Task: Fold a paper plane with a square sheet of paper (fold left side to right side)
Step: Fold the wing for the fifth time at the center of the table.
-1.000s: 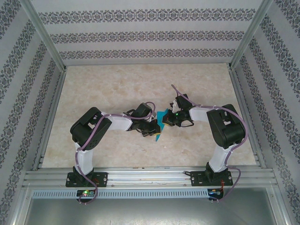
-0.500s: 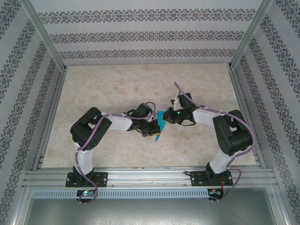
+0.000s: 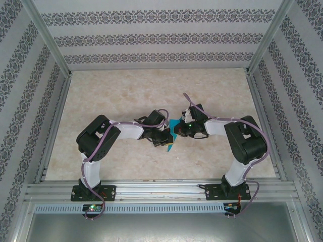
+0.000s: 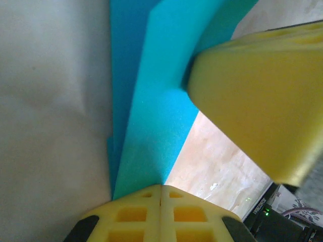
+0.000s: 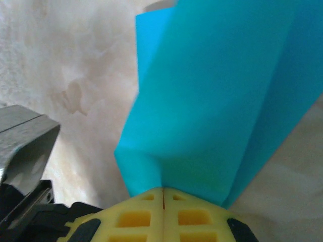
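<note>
- The two arms meet near the middle of the pale marble-patterned tabletop, and between them is one small, bright turquoise-blue folded sheet of paper.
- Left gripper: its yellow waffle-moulded fingers are pressed tight, seam to seam, clamped on the paper's narrow end, which comes straight out of the tips.
- From the left wrist camera, the paper climbs away in at least two overlapping layers, with a sharp crease down its left side.
- Right gripper: clenched as well, with no gap between its yellow fingers. The shut fingertips press on the blue paper's surface, so it is not gripping the paper.
- In the right wrist view, the paper opens into broad angled panels with a fold line between them, and the marble surface shows behind.
- A chunky yellow finger of the right gripper comes in from the right of the left wrist view and lies against the paper's upper part.
- From overhead, the paper reads as a slim slanted strip, with the left gripper at its near end and the right gripper at its far right side.
- Whether the paper touches the table or is held just off it, I cannot tell.
- A blurred grey block sits at the left edge of the right wrist view, too soft to identify.
</note>
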